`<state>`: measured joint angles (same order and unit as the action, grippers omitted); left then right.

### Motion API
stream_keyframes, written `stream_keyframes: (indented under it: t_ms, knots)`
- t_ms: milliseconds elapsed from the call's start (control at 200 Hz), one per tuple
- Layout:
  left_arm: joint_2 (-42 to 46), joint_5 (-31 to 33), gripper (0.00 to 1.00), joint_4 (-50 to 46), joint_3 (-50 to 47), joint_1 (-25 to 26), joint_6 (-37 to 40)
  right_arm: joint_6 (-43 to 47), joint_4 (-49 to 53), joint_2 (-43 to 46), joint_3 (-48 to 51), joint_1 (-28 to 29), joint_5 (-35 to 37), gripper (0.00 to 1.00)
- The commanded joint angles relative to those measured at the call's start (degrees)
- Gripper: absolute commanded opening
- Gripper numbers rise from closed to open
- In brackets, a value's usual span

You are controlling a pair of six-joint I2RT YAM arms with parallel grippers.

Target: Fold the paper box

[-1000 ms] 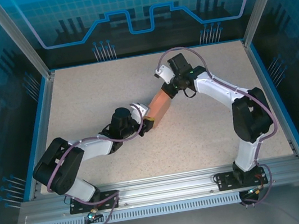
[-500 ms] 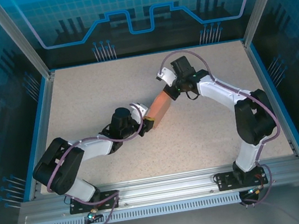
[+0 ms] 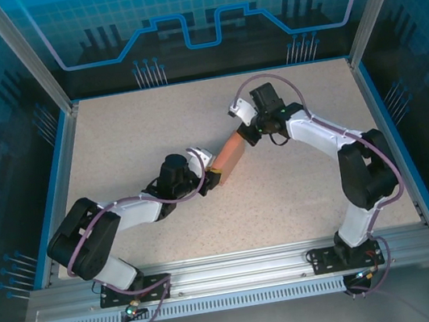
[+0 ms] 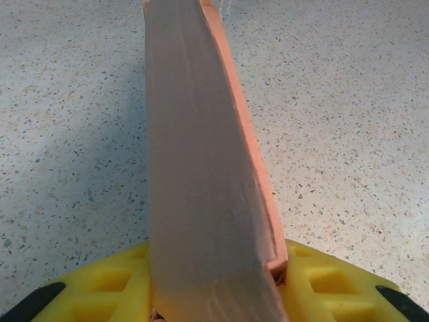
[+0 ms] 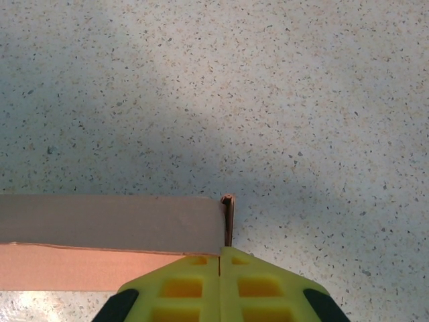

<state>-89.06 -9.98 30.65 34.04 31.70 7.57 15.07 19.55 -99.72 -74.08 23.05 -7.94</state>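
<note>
The salmon-pink flat card box is stretching between both tools over the speckled bench, the left tool grasping its near end, the clenched right tool pinching its far edge.

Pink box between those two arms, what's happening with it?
Two robot arms are folding a paper box of salmon-pink card. The left claw grips its near end, with the card standing on edge between the yellow fingers. The right claw is pinched shut on a thin flap at the far end. The box spans the gap between them over the speckled table.
</note>
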Motion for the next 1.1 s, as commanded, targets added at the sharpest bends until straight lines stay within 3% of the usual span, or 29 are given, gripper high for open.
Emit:
stream_keyframes:
  t_ms: [0,380,570,835,1096]
  knots:
    - [0.3,-0.5,0.38,-1.5,1.6,-0.3,-0.3,-3.1,3.7,0.8,1.6,0.0,-0.7,0.05]
    - [5.0,-1.3,0.61,-1.3,0.3,-0.3,-4.6,-10.9,1.3,3.0,1.8,2.4,4.4,0.04]
    - [10.1,1.9,0.66,-1.6,-1.9,-0.3,-9.6,-13.5,0.8,4.1,2.5,3.5,7.2,0.04]
    - [20.5,9.0,0.62,-16.3,-1.3,0.1,-16.1,-14.5,0.9,4.4,2.5,4.3,8.7,0.05]
    - [19.3,12.5,0.5,-23.8,2.4,0.1,-13.0,-14.5,0.9,3.6,1.9,4.5,8.4,0.05]
